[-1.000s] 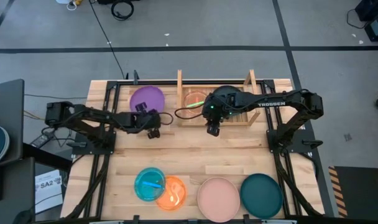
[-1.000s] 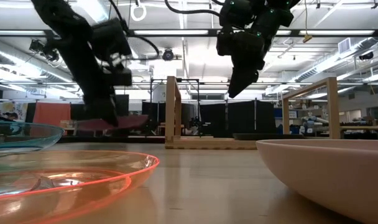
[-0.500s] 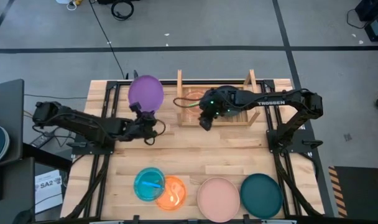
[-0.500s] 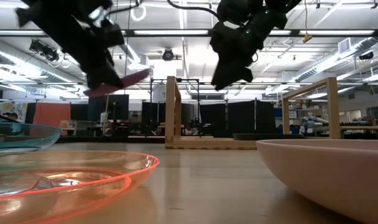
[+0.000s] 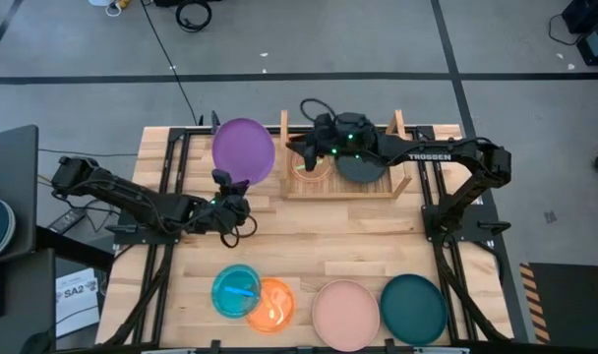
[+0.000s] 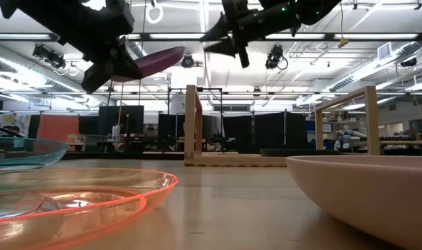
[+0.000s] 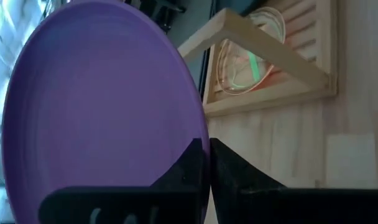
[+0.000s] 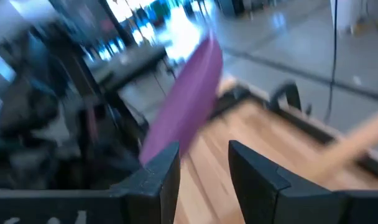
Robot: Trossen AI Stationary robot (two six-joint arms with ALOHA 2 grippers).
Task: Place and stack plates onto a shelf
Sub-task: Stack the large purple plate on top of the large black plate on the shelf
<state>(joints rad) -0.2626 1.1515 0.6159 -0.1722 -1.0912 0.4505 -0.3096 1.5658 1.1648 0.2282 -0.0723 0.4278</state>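
The middle of the table (image 5: 309,236) is bare between the shelf (image 5: 343,187) and the plates at the near edge. Above the shelf's left part hangs the right gripper (image 5: 301,149), and the raised purple plate (image 5: 243,149) stands just beside the left side board (image 5: 284,147).

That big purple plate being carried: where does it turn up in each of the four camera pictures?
High view: purple plate upper left of centre, beside the wooden shelf.
Low view: top left, held aloft.
Left wrist view: fills the left half.
Right wrist view: centre, edge-on.
Shared landmark: the shelf.
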